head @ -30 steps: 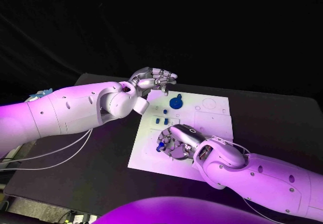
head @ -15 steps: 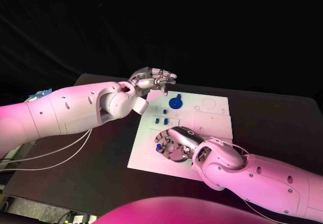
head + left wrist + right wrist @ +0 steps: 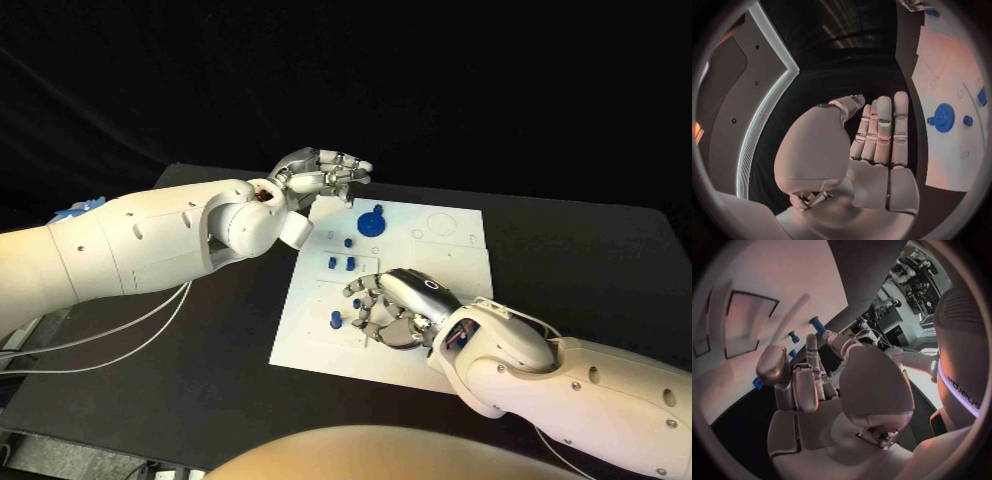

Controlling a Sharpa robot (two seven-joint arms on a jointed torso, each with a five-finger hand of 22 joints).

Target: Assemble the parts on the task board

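Your task board (image 3: 433,265) lies in the middle of the black table (image 3: 577,260). Your right hand (image 3: 389,310) hovers low over the board's near half with its fingers spread apart and grasping nothing; a small blue part (image 3: 335,320) stands on the board just left of those fingers. Your left hand (image 3: 320,172) is raised over the board's far left corner, fingers reaching out and only slightly bent, and the wrist view shows its palm bare, so it is part open and empty. A blue gear (image 3: 376,221) sits on the far part of the board, near that hand, and two small blue pegs (image 3: 340,262) stand between the gear and your right hand.
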